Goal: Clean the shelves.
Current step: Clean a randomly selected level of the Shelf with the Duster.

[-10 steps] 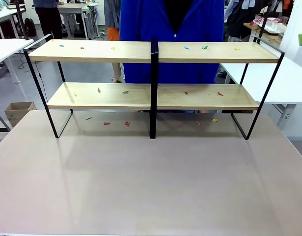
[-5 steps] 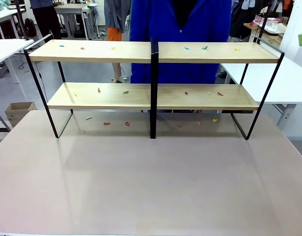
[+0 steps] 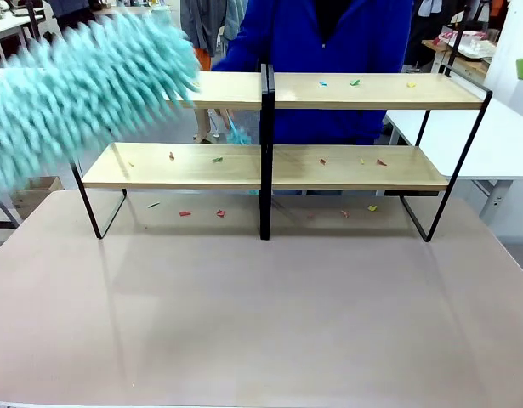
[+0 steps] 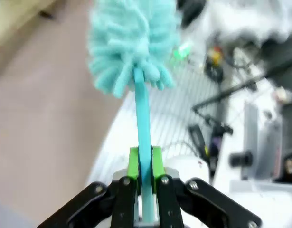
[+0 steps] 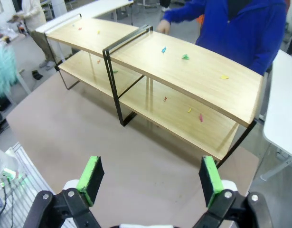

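The left hand [image 4: 145, 164] is clamped tight on the teal stick of a fluffy duster [image 4: 131, 42], whose head rises beyond the fingertips. In the front view that head is a blur hiding most of the upper left board. The shelves [image 3: 355, 92] stand on the bench [image 3: 261, 323], ahead of the right hand [image 5: 150, 178]: four boards, two tiers, with three paper scraps [image 3: 355, 82] on the upper right board. The right hand gapes wide, holding nothing. Behind the shelves a person [image 3: 329, 42] in blue is cut off.
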Robot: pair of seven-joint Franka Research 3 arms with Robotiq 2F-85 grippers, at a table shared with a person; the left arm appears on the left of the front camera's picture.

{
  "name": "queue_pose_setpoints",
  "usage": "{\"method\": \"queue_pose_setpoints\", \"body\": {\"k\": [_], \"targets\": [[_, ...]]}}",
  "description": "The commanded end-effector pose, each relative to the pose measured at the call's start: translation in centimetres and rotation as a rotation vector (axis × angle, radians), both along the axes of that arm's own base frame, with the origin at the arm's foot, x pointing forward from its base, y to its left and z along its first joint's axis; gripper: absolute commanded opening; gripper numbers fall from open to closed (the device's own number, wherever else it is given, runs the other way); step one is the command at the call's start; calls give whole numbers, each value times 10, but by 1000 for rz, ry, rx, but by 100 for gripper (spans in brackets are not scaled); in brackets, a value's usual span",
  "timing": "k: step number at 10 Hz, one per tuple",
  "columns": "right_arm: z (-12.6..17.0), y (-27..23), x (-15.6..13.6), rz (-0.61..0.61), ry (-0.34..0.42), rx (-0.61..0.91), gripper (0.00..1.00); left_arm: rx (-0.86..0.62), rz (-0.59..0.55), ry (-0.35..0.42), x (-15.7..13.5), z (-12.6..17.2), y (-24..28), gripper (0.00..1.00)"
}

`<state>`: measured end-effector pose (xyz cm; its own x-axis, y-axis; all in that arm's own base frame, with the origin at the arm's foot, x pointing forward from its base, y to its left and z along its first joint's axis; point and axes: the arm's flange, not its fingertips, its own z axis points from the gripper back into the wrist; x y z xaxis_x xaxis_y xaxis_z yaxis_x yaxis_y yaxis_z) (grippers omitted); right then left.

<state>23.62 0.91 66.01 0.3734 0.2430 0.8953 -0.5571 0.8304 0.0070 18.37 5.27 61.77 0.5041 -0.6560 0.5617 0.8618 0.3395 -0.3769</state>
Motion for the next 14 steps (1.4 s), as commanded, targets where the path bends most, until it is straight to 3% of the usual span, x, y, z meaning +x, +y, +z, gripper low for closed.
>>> {"method": "queue_pose_setpoints", "body": {"k": [1, 2, 3, 4, 5, 8, 9, 11, 13, 14], "targets": [[0, 0, 0, 2, 1, 1, 100, 212, -21, 13, -5, -38, -51, 12], [0, 0, 0, 2, 1, 1, 100, 0, 0, 0, 0, 0, 0, 12], [0, 0, 0, 2, 1, 1, 100, 0, 0, 0, 0, 0, 0, 12], [0, 0, 0, 2, 1, 1, 100, 128, -58, 26, -8, -24, -42, 12], [0, 0, 0, 2, 1, 1, 100, 158, -100, 78, 1, -24, -54, 12], [0, 0, 0, 2, 1, 1, 100, 302, 152, 240, 77, -48, -113, 12], [0, 0, 0, 2, 1, 1, 100, 291, 234, 285, 108, -49, -123, 12], [0, 0, 0, 2, 1, 1, 100, 189, 323, 302, 136, -49, -129, 12], [0, 0, 0, 2, 1, 1, 100, 111, 259, 348, 129, -48, -84, 12], [0, 0, 0, 2, 1, 1, 100, 138, 183, 329, 99, -54, -24, 12]]}}
